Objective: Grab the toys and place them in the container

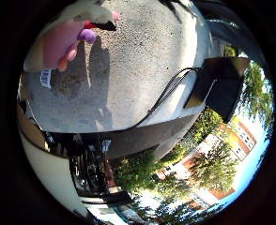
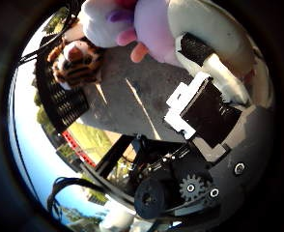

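Note:
A pink and white plush toy (image 2: 151, 29) with purple and orange bits sits tight against my palm; it also shows in the little finger side view as the plush toy (image 1: 58, 42). My right hand (image 2: 200, 108) has a white and black finger curled against the plush's cream side. An orange and black striped tiger toy (image 2: 74, 60) lies at the black mesh container (image 2: 60, 104), touching its wall; whether it is inside I cannot tell.
Grey concrete ground (image 1: 133, 70) lies beneath. A black box-like stand (image 1: 218, 84) and a dark rail (image 1: 171, 91) are beside it. Trees and red-brick buildings (image 1: 222, 159) stand far off.

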Available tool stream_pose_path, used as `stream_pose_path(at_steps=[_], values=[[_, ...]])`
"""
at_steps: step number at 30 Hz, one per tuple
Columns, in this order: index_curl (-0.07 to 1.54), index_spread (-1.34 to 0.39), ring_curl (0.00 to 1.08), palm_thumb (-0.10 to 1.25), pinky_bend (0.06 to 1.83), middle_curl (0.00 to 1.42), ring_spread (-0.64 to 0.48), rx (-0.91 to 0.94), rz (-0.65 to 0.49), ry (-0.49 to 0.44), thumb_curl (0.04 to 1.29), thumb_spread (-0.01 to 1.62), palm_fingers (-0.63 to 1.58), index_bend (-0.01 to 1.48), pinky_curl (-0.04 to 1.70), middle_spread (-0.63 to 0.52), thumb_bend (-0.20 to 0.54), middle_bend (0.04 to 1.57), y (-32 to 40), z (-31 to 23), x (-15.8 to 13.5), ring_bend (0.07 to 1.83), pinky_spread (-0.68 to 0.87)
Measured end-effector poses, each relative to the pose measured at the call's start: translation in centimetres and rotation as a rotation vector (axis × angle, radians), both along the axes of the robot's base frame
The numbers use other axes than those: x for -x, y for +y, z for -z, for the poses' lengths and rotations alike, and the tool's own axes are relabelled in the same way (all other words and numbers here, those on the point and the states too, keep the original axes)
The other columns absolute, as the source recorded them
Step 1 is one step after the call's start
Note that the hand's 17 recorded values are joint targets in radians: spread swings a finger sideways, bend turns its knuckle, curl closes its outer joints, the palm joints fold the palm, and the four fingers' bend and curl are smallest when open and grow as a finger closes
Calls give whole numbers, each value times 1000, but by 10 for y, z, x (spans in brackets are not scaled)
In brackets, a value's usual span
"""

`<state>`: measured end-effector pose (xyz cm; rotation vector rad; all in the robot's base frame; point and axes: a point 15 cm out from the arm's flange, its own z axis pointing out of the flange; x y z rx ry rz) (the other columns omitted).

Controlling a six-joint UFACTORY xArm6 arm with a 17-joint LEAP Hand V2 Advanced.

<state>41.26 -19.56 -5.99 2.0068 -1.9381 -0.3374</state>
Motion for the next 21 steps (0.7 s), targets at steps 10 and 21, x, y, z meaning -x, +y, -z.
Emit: stream_pose_path(at_steps=[10, 21], values=[[139, -752, 853, 1006, 1350, 932, -99, 35, 23, -6, 589, 1109, 977, 493, 783, -266, -13, 1066, -9, -99, 1, 1268, 247], [159, -953, 921, 982, 1431, 1067, -144, -52, -61, 30, 667, 1137, 854, 740, 917, -276, -13, 1157, 68, -261, 28, 1359, 177]])
